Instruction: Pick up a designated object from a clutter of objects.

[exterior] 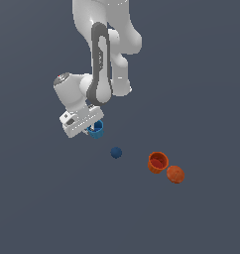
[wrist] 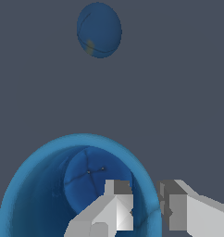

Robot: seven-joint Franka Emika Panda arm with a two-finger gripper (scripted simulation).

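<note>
Blue cup (wrist: 40, 194) one, dark ball (wrist: 99, 30) one, gripper (wrist: 146, 203) astride rim.

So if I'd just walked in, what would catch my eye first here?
Probably the big white robot arm reaching down from the top of the exterior view, its gripper set on a small bright blue cup. The wrist view shows one finger inside the cup and the other outside its wall. Then, trailing toward the exterior view's right, come a dark blue ball, an orange-red cup and an orange ball.

Hand (wrist: 145, 203) lowered, fingers narrowly parted
</note>
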